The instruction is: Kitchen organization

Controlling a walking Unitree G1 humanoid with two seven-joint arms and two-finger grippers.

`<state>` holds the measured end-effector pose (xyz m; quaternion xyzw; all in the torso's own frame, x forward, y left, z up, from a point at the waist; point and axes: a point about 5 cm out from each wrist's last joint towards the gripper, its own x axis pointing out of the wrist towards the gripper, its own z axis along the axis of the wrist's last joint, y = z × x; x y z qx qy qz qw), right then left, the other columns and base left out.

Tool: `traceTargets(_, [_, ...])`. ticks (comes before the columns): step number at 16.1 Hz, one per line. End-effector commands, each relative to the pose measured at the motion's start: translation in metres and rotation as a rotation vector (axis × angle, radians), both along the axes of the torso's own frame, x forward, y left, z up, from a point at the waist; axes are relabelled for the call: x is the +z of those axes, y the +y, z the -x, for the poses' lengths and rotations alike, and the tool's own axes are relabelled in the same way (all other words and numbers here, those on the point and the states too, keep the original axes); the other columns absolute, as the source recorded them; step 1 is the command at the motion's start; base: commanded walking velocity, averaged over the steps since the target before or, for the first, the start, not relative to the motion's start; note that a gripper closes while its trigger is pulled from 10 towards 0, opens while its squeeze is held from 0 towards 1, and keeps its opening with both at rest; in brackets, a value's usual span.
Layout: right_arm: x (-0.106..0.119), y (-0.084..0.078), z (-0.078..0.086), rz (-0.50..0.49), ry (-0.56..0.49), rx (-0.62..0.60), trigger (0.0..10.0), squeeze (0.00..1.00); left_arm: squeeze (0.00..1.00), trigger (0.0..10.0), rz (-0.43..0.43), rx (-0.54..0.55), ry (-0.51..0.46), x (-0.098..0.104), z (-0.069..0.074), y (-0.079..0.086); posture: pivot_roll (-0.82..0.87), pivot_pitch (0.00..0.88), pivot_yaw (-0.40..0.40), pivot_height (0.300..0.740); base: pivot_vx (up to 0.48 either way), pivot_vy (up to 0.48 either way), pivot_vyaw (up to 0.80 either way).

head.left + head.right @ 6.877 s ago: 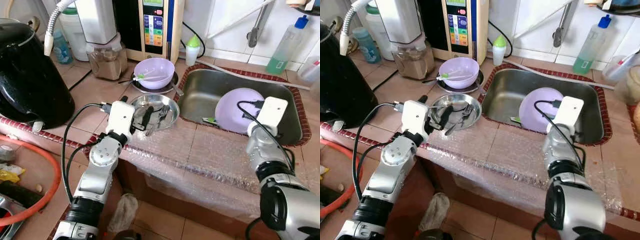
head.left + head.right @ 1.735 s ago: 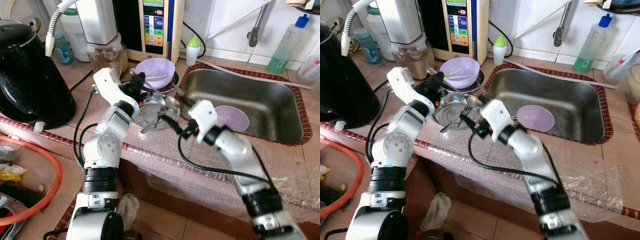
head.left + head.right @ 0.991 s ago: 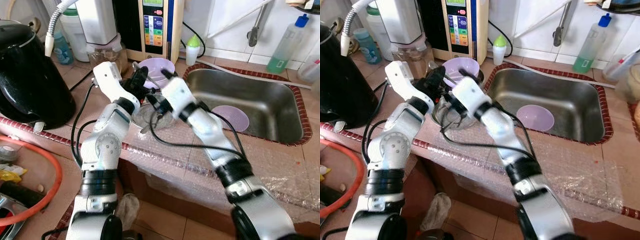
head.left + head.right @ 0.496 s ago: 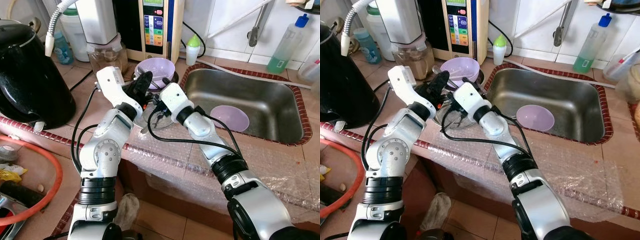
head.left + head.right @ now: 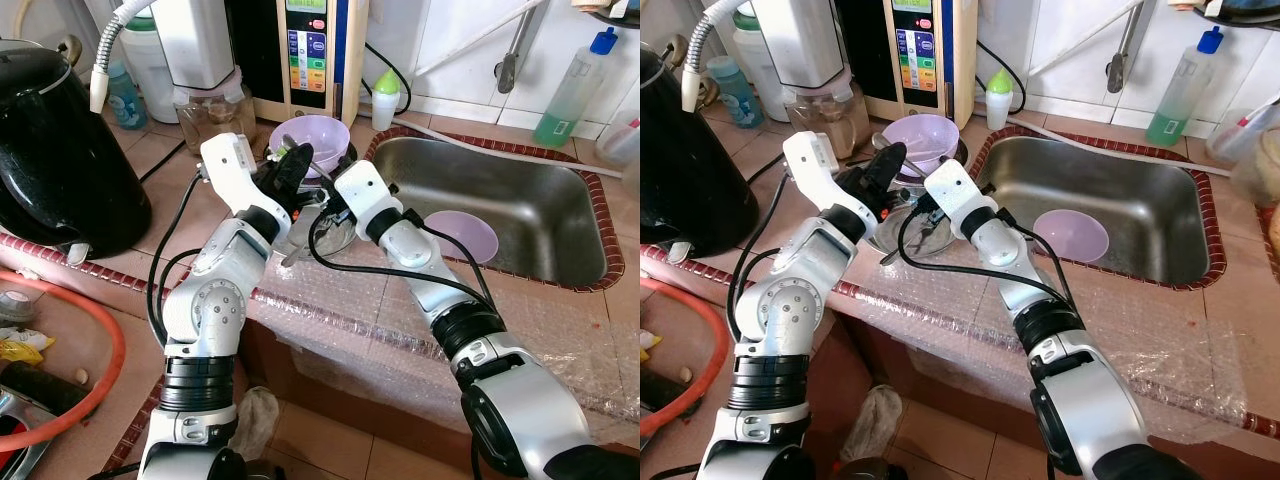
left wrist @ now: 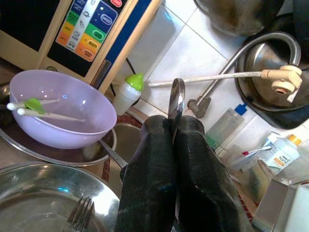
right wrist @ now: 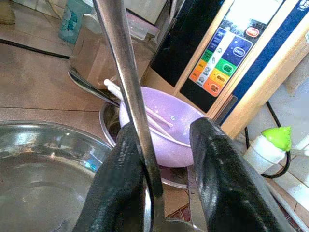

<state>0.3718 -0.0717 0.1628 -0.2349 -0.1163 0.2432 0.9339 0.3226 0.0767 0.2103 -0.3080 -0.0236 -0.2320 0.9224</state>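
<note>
A metal spoon (image 6: 176,99) is pinched in my left gripper (image 5: 287,168), which is shut on it above the steel bowl (image 5: 340,232). The spoon's handle (image 7: 126,82) runs down between the fingers of my right gripper (image 7: 166,140). That gripper is open, with the handle resting against one finger (image 7: 123,164). My right gripper (image 5: 316,203) hovers over the steel bowl, close beside the left one. A fork (image 6: 79,218) lies in the steel bowl. Behind it a purple bowl (image 5: 318,135) holding white and green utensils sits on a steel plate.
A second purple bowl (image 5: 460,236) lies in the steel sink (image 5: 540,200). A black kettle (image 5: 55,150) stands at the left, a blender jar (image 5: 210,105) and a water machine (image 5: 305,50) at the back. Bubble wrap (image 5: 400,310) covers the counter's front edge.
My right arm has swung from the sink over to the steel bowl and come up beside the left gripper. My left gripper has risen from the bowl with the spoon.
</note>
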Motion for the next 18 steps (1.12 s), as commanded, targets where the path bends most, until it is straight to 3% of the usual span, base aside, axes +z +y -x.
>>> traceTargets(1, [0.008,-0.006,-0.002,-0.041,-0.022,-0.019,0.0,0.00,0.00,0.0,-0.016,0.008,-0.011,0.001,0.000,0.003,0.00,0.000,0.071,0.740,0.000,0.000,0.00])
traceTargets(11, [0.008,-0.016,0.006,-0.079,-0.017,0.024,0.0,0.00,0.00,0.0,-0.072,0.087,0.008,-0.007,-0.008,0.013,-0.01,0.000,0.077,0.740,0.000,0.000,0.00])
traceTargets(12, [0.008,-0.016,0.006,-0.077,-0.015,0.024,0.0,0.00,0.00,0.5,-0.080,0.089,0.007,-0.008,-0.008,0.013,-0.01,0.000,0.074,0.740,0.000,0.000,0.00])
traceTargets(13, [0.008,-0.016,0.005,-0.075,-0.012,0.023,0.0,0.00,0.00,2.0,-0.091,0.089,0.001,-0.008,-0.008,0.013,-0.01,0.000,0.073,0.740,0.000,0.000,0.00])
traceTargets(18, [0.013,-0.026,0.000,-0.072,-0.016,-0.020,0.0,0.00,0.00,3.4,-0.109,0.081,-0.005,-0.010,-0.006,0.011,0.00,0.000,0.074,0.740,0.000,0.000,0.00])
